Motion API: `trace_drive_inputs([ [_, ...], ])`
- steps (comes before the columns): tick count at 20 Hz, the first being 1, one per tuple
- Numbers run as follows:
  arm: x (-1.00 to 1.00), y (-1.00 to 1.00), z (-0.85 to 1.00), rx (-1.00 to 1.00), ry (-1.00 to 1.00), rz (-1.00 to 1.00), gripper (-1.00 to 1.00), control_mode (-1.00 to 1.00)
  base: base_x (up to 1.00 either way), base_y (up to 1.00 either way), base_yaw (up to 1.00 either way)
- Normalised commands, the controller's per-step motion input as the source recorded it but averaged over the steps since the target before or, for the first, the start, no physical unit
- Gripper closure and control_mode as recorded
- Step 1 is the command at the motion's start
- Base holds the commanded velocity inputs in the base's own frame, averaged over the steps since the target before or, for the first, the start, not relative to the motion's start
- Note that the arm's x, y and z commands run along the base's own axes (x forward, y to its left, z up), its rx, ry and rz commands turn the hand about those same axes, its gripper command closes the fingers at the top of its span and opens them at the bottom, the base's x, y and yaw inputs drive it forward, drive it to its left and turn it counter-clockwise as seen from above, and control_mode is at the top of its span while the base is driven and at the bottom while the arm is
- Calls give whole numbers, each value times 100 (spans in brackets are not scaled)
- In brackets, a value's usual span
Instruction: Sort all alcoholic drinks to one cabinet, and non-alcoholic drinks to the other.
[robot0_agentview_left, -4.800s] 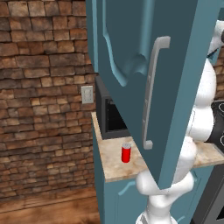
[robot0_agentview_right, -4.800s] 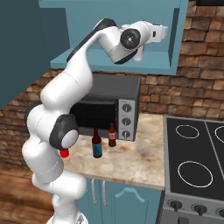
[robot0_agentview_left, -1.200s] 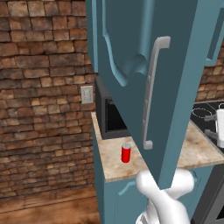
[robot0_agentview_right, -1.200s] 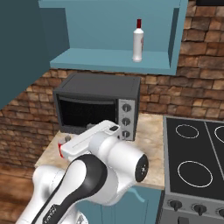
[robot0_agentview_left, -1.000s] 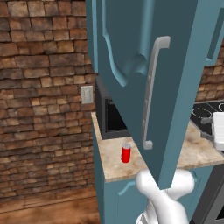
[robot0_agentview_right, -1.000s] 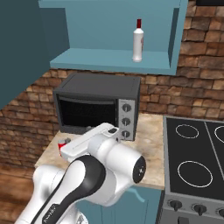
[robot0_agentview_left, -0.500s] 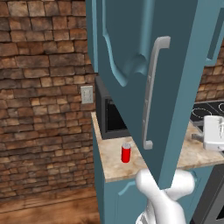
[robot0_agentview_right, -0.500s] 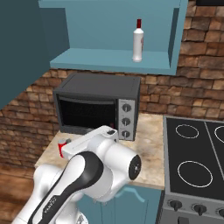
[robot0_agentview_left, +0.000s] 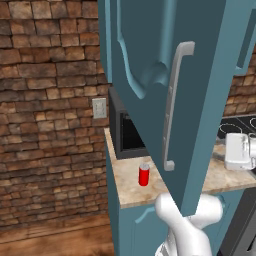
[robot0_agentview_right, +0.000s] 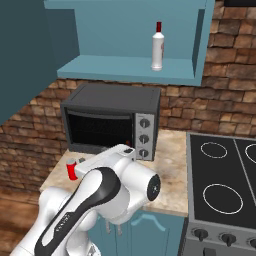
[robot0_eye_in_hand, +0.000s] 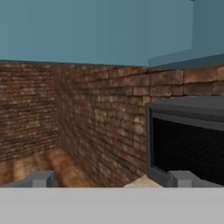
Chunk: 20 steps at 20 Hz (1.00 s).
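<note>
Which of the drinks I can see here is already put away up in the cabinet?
The pale whitish bottle with the small red cap: it stands upright on the open cabinet shelf above the microwave. The red can sits down on the counter.

Open cabinet door overhangs counter; microwave fills back; red can stands at counter front.

Rough brick wall, speckled stone counter, smooth red can
</note>
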Motion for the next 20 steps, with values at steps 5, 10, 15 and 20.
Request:
trace_drive_inputs([
  [5, 23, 1, -23, 0, 0, 0, -100, -100, 0, 0, 0],
  [10, 19, 1, -27, 0, 1, 0, -100, -100, 0, 0, 0],
  [15, 18, 0, -19, 0, 1, 0, -100, -100, 0, 0, 0],
  [20, 25, 4, -19, 0, 3, 0, -100, -100, 0, 0, 0],
])
